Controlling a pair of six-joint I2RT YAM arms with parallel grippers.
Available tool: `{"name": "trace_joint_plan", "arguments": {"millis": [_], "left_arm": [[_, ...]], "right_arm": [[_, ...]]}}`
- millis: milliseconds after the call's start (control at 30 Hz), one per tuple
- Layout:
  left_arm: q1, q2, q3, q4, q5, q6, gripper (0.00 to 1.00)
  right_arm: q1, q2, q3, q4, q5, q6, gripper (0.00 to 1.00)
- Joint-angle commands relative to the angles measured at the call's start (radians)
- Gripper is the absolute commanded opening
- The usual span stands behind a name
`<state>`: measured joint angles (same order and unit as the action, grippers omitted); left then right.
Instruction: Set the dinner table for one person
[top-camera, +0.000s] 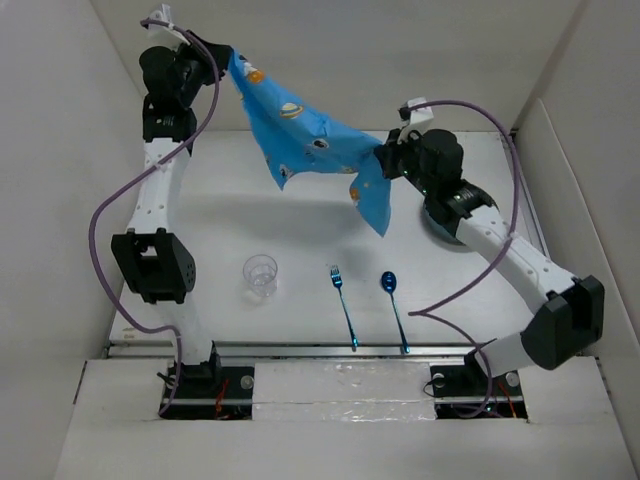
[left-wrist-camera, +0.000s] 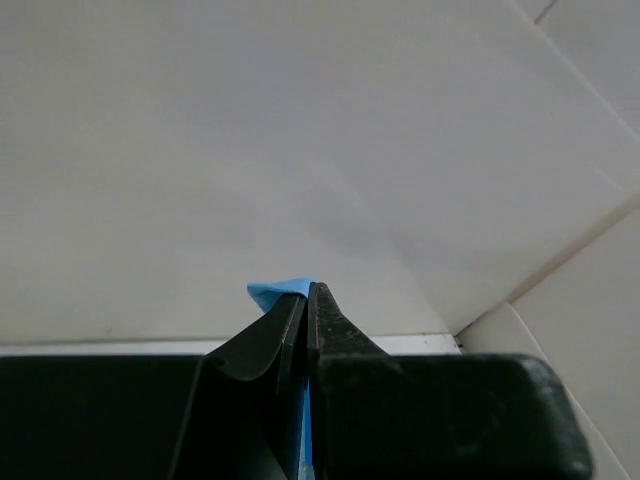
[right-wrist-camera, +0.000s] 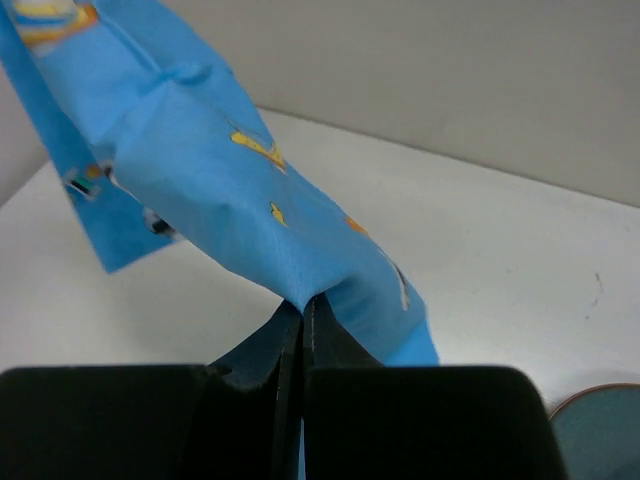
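- Desk (top-camera: 300, 220) was white and flat, bordered by white walls; it lay beneath both arms and carried the tableware near its front edge.
- Cloth (top-camera: 300, 130), blue with planet prints, hung in the air above the desk's far half, stretched between the two grippers; it sagged in the middle, and one corner drooped below the right end.
- Left gripper (top-camera: 228, 55) was raised at the far left, closed on the cloth's upper corner; in the left wrist view its jaws were pressed together, with a blue tip of cloth (left-wrist-camera: 280, 290) poking past them.
- Right gripper (top-camera: 383, 155) sat lower, right of centre, clamped on the cloth's other end; the right wrist view showed its jaws tight together with cloth (right-wrist-camera: 200, 150) bunched at their tips.
- Cup (top-camera: 261, 274), clear, stood upright at the front left; fork (top-camera: 343, 305) lay to its right, tines pointing away from the arms; spoon (top-camera: 393, 300) lay beside the fork, apart from it, bowl at the far end.
- Plate (right-wrist-camera: 600, 425), teal, showed only as an edge on the desk at the lower right of the right wrist view.
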<state>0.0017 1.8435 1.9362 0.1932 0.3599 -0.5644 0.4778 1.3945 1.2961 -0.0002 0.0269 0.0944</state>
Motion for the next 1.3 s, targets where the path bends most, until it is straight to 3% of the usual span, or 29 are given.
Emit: {"name": "trace_joint_plan", "arguments": {"millis": [0,133,200,267,333,433,500,533,567,600,633,667,700,733,833,933,1000,1033,1100,1200,1267], "left_arm": [[0.02,0.092,0.11,-0.024,-0.009,0.046,0.0],[0.029,0.342,0.314,-0.136,-0.062,0.049,0.0],[0.029,0.413,0.407,-0.162,-0.058,0.043,0.0],[0.038,0.499,0.446,-0.172,-0.071,0.032,0.3],[0.064,0.532,0.417,-0.155,-0.082,0.014,0.71],[0.112,0.53,0.35,-0.158,-0.075,-0.012,0.83],[0.112,0.498,0.276,-0.167,-0.119,0.032,0.81],[0.112,0.45,0.241,-0.167,-0.139,0.05,0.74],[0.112,0.422,0.154,-0.15,-0.159,0.067,0.66],[0.103,0.386,0.1,-0.141,-0.205,0.093,0.53],[0.083,0.326,0.052,-0.135,-0.229,0.107,0.26],[0.06,0.269,-0.047,-0.129,-0.286,0.141,0.08],[0.06,0.269,-0.095,-0.13,-0.321,0.141,0.08],[0.031,0.231,-0.13,-0.141,-0.35,0.179,0.0],[0.0,0.189,-0.212,-0.26,-0.476,0.19,0.0],[0.0,0.148,-0.316,-0.41,-0.495,0.147,0.17],[0.0,0.106,-0.385,-0.432,-0.487,0.146,0.25],[0.0,0.058,-0.414,-0.448,-0.49,0.133,0.36],[0.0,-0.007,-0.546,-0.43,-0.464,0.135,0.48],[0.0,-0.102,-0.692,-0.42,-0.47,0.135,0.48],[0.0,-0.154,-0.785,-0.391,-0.448,0.12,0.58]], "right_arm": [[-0.022,0.142,0.02,-0.064,0.015,-0.027,0.0],[-0.083,0.364,0.198,-0.122,0.037,-0.035,0.0],[-0.113,0.503,0.352,-0.211,0.047,-0.038,0.23],[-0.123,0.55,0.435,-0.254,0.019,-0.035,0.51],[-0.133,0.538,0.419,-0.238,-0.051,-0.033,0.6],[-0.133,0.419,0.225,-0.137,-0.077,0.002,0.65],[-0.133,0.33,0.064,-0.064,-0.097,0.033,0.65],[-0.133,0.299,0.01,-0.038,-0.097,0.045,0.61],[-0.119,0.27,-0.042,0.032,-0.096,0.077,0.38],[-0.108,0.243,-0.091,0.061,-0.102,0.09,0.22],[-0.108,0.185,-0.18,0.107,-0.105,0.102,0.05],[-0.097,0.131,-0.245,0.132,-0.104,0.122,0.0],[-0.085,0.13,-0.245,0.132,-0.101,0.125,0.0],[-0.085,0.083,-0.268,0.128,-0.094,0.126,0.0],[-0.067,0.008,-0.348,0.129,-0.076,0.136,0.0],[-0.067,-0.072,-0.426,0.132,-0.045,0.13,0.07],[-0.067,-0.092,-0.451,0.138,-0.051,0.134,0.09],[-0.067,-0.103,-0.46,0.138,-0.062,0.134,0.11],[-0.077,-0.135,-0.487,0.144,-0.088,0.137,0.2],[-0.077,-0.182,-0.521,0.166,-0.107,0.142,0.31],[-0.077,-0.199,-0.535,0.163,-0.114,0.14,0.36]]}}
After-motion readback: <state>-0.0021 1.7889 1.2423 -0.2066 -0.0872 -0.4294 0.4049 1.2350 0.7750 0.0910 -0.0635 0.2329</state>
